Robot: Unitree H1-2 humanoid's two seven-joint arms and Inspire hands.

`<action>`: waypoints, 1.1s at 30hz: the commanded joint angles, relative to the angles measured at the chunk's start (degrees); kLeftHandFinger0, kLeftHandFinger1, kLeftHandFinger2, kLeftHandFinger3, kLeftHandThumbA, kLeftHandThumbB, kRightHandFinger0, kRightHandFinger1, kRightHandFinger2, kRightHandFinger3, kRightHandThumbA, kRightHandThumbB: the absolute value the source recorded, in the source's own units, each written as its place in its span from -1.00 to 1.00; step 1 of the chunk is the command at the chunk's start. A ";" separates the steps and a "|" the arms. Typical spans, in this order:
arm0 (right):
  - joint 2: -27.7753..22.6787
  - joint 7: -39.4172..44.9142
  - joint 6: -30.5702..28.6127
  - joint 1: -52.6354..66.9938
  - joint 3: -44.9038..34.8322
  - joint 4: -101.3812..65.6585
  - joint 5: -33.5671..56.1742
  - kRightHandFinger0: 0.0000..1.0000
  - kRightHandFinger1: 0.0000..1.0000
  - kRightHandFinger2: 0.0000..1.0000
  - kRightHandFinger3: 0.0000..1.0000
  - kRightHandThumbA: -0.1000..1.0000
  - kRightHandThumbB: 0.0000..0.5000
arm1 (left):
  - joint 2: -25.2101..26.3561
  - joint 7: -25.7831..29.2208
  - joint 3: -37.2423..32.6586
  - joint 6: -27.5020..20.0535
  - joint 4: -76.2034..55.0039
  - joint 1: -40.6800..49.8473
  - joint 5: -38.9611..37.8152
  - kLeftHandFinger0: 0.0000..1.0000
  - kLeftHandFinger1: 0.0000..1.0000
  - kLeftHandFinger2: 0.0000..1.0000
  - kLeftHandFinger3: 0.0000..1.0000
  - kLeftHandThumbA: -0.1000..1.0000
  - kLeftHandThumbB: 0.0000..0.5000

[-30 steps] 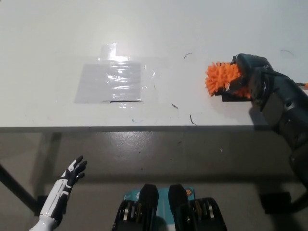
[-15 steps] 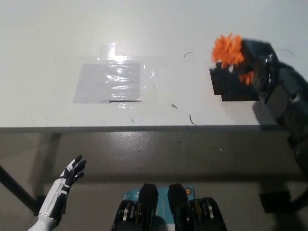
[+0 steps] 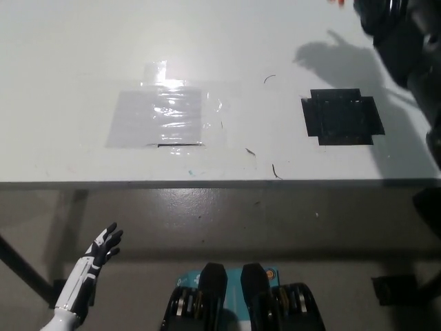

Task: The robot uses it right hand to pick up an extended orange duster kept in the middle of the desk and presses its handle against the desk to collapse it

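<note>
Only a sliver of the orange duster point(image 3: 335, 2) shows at the top edge, right beside my black right hand point(image 3: 383, 12). That hand is raised high at the top right, mostly cut off by the picture's edge, and still holds the duster. The handle is out of sight. Their shadow point(image 3: 341, 61) falls on the white desk point(image 3: 83, 62). My white left hand point(image 3: 103, 246) rests open at the lower left, below the desk's front edge.
A black square patch point(image 3: 342, 117) lies uncovered on the desk's right side. A clear taped plastic sheet point(image 3: 162, 115) sits in the middle. The desk's front edge point(image 3: 207, 183) runs across the picture, with dark floor below it.
My right hand has lifted the duster off the black patch, up and away towards the top right. The patch is now fully bare. The left hand has not moved.
</note>
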 commanded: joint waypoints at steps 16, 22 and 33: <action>6.15 -13.93 -9.96 -9.17 -30.61 -4.48 20.10 -1.00 -0.64 0.29 0.41 -1.00 -0.40 | 1.21 -1.28 0.49 -2.26 -2.11 1.33 -0.44 1.00 1.00 1.00 1.00 1.00 0.09; 7.48 -12.92 -13.39 -5.66 -34.82 -3.60 22.92 -1.00 -0.43 0.36 0.52 -1.00 -0.65 | 0.91 -1.04 0.51 -2.26 -2.06 1.65 -0.44 1.00 1.00 1.00 1.00 1.00 0.14; 8.66 -18.84 -13.45 0.77 -31.77 -1.74 21.39 -1.00 -0.64 0.11 0.36 -1.00 -0.57 | 0.92 -1.14 0.29 -2.26 -2.59 1.68 -0.31 1.00 1.00 1.00 1.00 1.00 0.12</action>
